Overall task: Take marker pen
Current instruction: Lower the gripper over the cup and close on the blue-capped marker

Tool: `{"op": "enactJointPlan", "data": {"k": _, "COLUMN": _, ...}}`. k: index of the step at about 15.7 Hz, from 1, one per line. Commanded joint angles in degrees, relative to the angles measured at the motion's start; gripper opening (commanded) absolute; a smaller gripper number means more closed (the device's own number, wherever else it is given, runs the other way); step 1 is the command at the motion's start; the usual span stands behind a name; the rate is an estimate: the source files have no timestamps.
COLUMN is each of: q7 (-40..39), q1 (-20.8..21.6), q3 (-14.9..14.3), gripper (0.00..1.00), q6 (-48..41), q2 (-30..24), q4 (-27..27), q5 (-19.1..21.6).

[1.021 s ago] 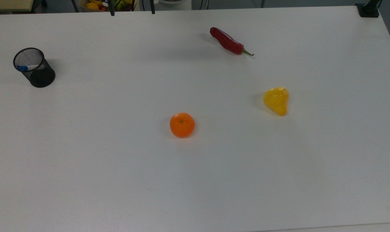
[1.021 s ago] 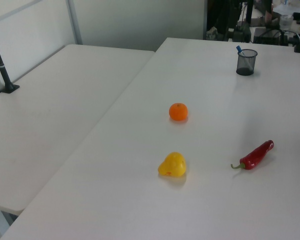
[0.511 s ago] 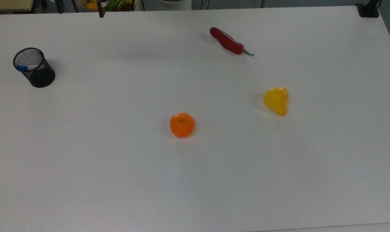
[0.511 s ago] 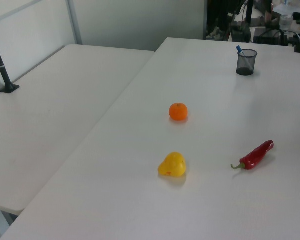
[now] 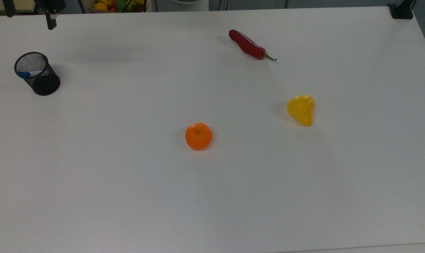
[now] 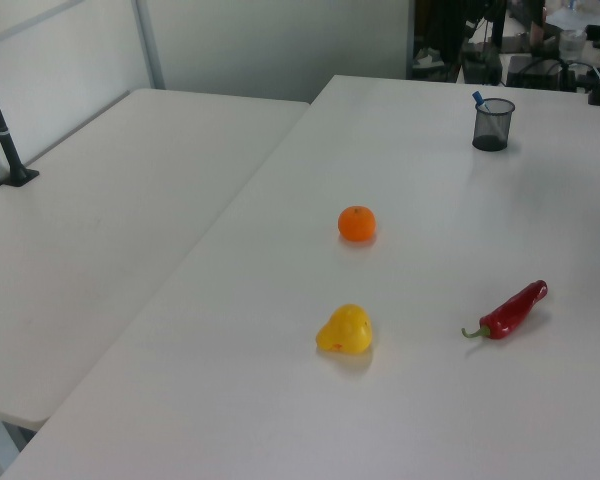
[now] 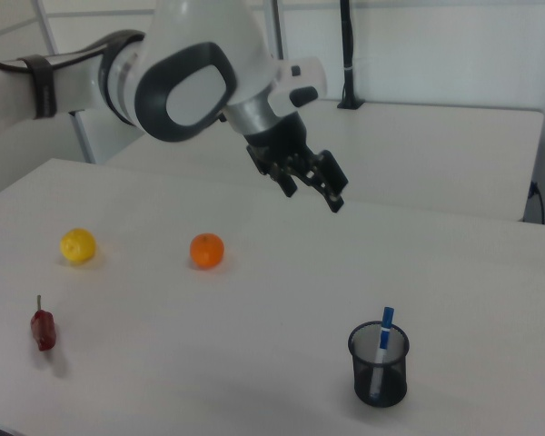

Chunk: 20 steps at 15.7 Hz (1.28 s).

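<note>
The marker pen (image 5: 29, 73), white with a blue cap, leans inside a black mesh cup (image 5: 41, 82) at the top view's left. The right view has the marker pen (image 7: 382, 338) standing cap-up in the cup (image 7: 379, 377), and in the left view its blue cap (image 6: 477, 98) pokes above the cup (image 6: 492, 125). My gripper (image 7: 313, 194) hangs open and empty in the air, higher than the cup and near the right view's middle. In the top view the gripper (image 5: 30, 19) is at the upper left corner, beyond the cup, its two fingers wide apart.
An orange (image 5: 198, 136) sits mid-table. A yellow pepper-like fruit (image 5: 301, 109) and a red chilli (image 5: 249, 45) lie toward the top view's right. A fruit basket (image 5: 116, 5) stands past the table's far edge. A second white table (image 6: 110, 210) adjoins in the left view.
My gripper has travelled along the table's far edge toward the top view's left, ending near the mesh cup. The marker, cup and fruit have not moved.
</note>
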Motion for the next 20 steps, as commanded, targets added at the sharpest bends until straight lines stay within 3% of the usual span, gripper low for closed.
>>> {"op": "enactJointPlan", "data": {"k": 1, "q7": 0.2, "q1": 0.0, "q3": -2.0, "gripper": 0.92, "q6": 7.2, "q2": 1.7, "q4": -3.2, "q5": -0.9}}
{"op": "enactJointPlan", "data": {"k": 9, "q7": -5.7, "q1": -1.3, "q3": -3.6, "gripper": 0.72, "q6": 18.1, "q2": 4.6, "q4": -9.7, "q5": -1.1}}
{"op": "enactJointPlan", "data": {"k": 15, "q7": -12.8, "q1": -2.1, "q3": -4.4, "gripper": 0.65, "q6": 26.5, "q2": 8.0, "q4": -13.1, "q5": -1.0}}
{"op": "enactJointPlan", "data": {"k": 20, "q7": -13.6, "q1": -2.7, "q3": -4.5, "gripper": 0.65, "q6": 31.2, "q2": 11.7, "q4": -13.1, "q5": -0.7}}
